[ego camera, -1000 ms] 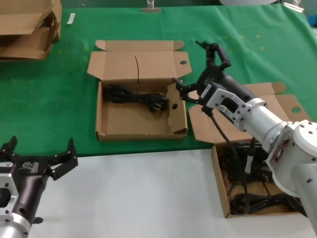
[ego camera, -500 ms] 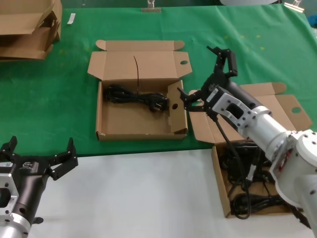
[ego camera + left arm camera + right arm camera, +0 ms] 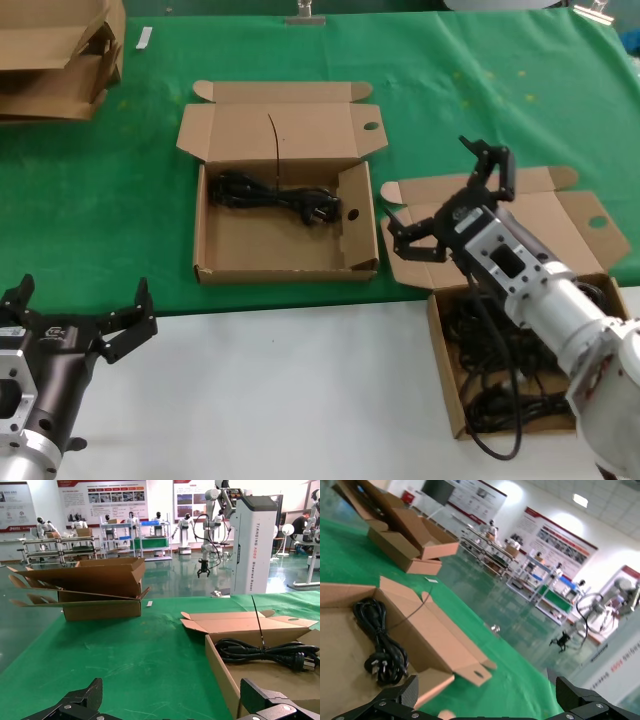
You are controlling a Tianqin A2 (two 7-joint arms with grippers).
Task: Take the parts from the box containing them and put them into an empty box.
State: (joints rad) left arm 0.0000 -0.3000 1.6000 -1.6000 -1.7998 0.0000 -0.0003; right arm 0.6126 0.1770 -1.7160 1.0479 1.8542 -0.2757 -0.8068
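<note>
The centre box [image 3: 285,268] lies open on the green cloth with one coiled black cord [image 3: 272,195] in its far half. This box [image 3: 220,666] and cord [image 3: 267,650] also show in the left wrist view, and the box [image 3: 350,630] and cord [image 3: 381,647] in the right wrist view. The box at the near right [image 3: 446,378] holds several black cords [image 3: 510,405]; its lid [image 3: 575,215] lies folded back. My right gripper [image 3: 447,203] is open and empty, above that lid's left part; it also shows in its own wrist view [image 3: 485,702]. My left gripper [image 3: 80,300] is open and empty at the near left, as its wrist view [image 3: 172,705] shows.
A stack of open cardboard [image 3: 60,55] boxes lies at the far left corner, also in the left wrist view [image 3: 100,587]. The green cloth [image 3: 100,200] ends in a white table strip [image 3: 270,390] in front. A small white tag [image 3: 144,37] lies on the cloth.
My right gripper has moved from the centre box's right edge back towards the right-hand box, open and empty. The left arm has not moved.
</note>
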